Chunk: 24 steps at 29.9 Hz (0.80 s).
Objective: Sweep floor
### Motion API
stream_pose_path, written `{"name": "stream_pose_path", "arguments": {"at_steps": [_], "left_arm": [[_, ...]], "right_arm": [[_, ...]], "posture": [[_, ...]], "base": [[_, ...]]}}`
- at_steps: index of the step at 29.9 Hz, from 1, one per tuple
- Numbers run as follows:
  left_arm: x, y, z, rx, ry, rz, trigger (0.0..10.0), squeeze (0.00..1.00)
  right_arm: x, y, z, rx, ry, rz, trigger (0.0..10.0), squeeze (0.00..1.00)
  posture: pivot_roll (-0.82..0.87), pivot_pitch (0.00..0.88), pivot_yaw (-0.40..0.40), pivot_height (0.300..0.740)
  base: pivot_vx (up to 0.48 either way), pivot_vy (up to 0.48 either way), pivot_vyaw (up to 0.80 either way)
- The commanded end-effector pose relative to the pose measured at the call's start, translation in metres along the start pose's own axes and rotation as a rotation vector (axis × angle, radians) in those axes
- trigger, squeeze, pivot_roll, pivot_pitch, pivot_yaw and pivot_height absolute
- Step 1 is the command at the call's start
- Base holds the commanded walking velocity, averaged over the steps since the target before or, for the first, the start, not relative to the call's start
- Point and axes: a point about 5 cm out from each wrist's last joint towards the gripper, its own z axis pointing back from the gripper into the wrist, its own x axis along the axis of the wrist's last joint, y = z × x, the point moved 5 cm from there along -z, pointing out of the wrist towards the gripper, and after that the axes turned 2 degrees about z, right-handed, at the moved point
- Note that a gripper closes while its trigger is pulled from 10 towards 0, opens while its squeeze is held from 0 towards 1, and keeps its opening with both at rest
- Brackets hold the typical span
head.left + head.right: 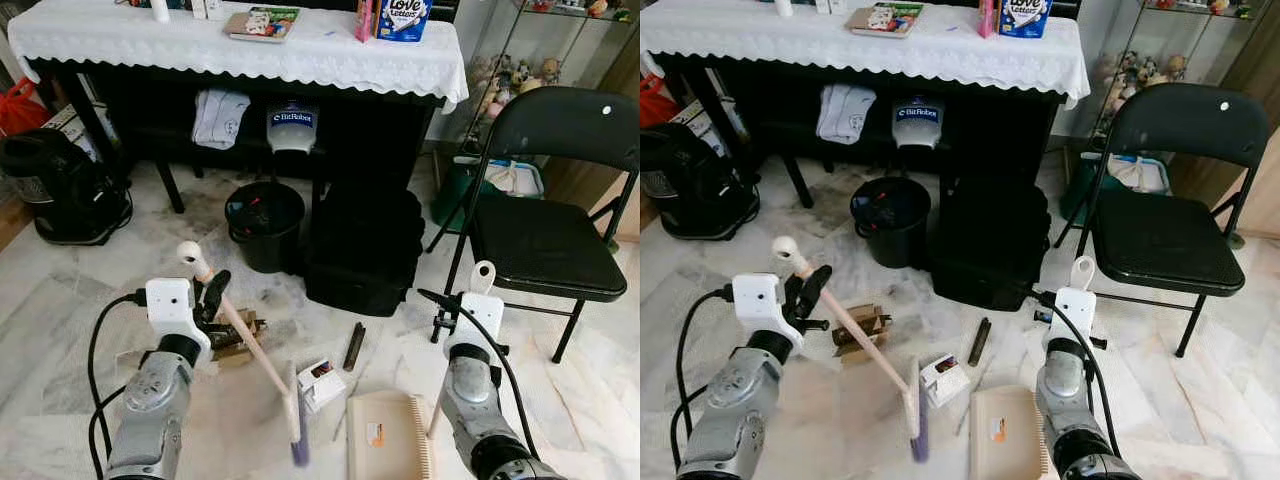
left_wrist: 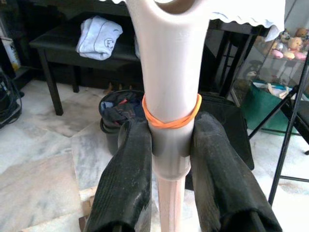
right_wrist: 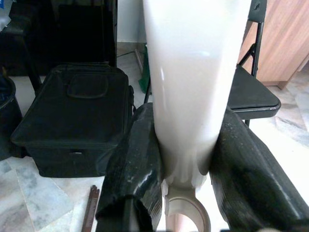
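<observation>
The marble floor carries a black bucket as its landmark. Just right of the bucket sits a black case; farther right stands a black folding chair. Well left of the bucket rests a black appliance. In front of the bucket lie a cardboard scrap, a dark stick, a small box and a beige dustpan.

Pink broom, black chair, white-grey marbled floor

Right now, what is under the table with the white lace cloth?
Under the table: a folded white cloth on a dark bench, a white BitRobot unit, a black bin and a black case. Further back is lost in shadow.
</observation>
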Motion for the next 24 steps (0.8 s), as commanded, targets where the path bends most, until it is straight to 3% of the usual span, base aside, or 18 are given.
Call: {"name": "stream_pose_path", "arguments": {"at_steps": [1,24], "left_arm": [[0.002,0.004,0.003,0.016,-0.023,-0.017,10.0,0.0],[0.003,0.003,0.003,0.019,-0.031,-0.016,10.0,0.0]], "right_arm": [[0.003,-0.003,-0.002,-0.012,-0.011,-0.01,10.0,0.0],[0.01,-0.013,-0.005,-0.071,-0.047,0.002,10.0,0.0]], "posture": [[0.14,0.096,-0.028,0.74],[0.14,0.102,-0.025,0.74]], "base": [[0.0,0.0,0.0],[0.244,0.0,0.0]]}}
